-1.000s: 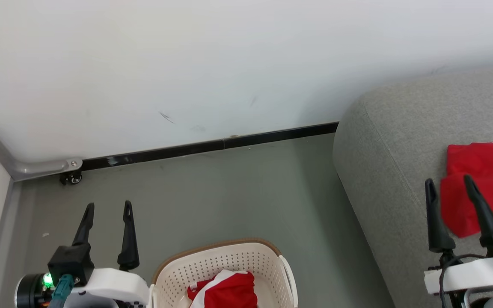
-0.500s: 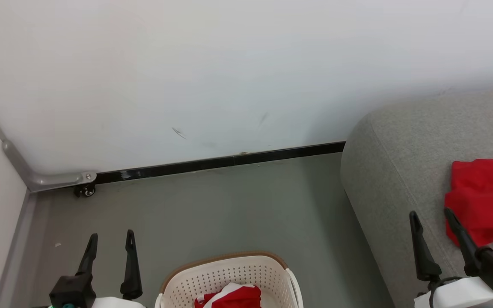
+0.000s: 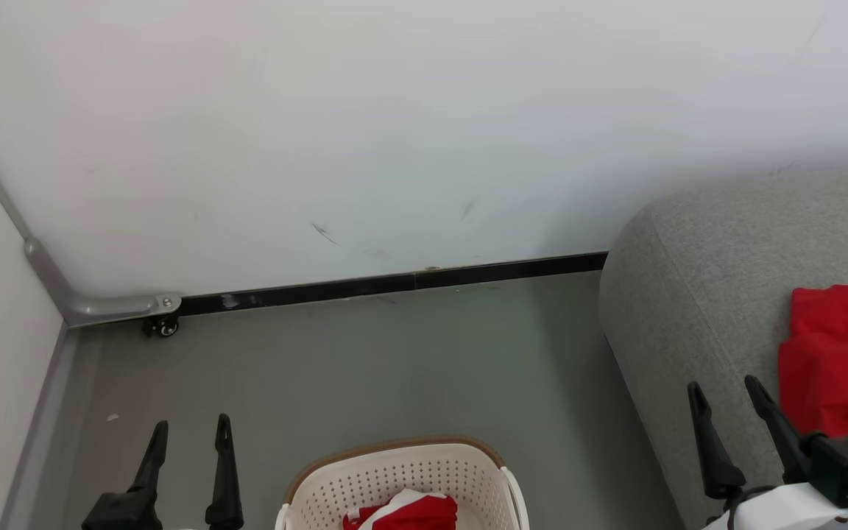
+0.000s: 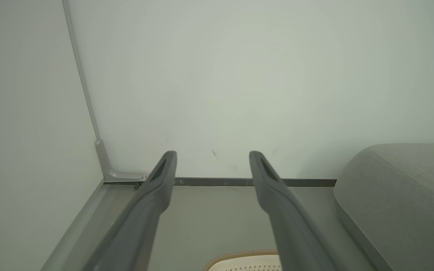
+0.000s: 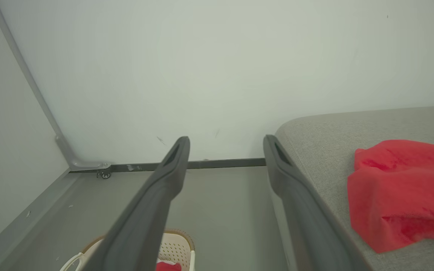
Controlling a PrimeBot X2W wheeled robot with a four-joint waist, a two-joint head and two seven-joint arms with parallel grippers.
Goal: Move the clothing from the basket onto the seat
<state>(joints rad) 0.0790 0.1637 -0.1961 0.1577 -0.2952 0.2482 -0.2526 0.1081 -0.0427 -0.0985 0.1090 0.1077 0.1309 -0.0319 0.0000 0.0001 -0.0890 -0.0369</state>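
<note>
Your left gripper [image 3: 192,427] is hanging spread wide and empty above the grey floor [image 3: 394,368], just left of the basket [image 3: 394,471]. Your right gripper [image 3: 722,385] is gaping too, gripping nothing, over the edge of the sofa [image 3: 689,294]. One red garment [image 3: 840,361] is lying on the sofa just beside it, and more red clothing [image 3: 413,511] is sitting in the basket.
</note>
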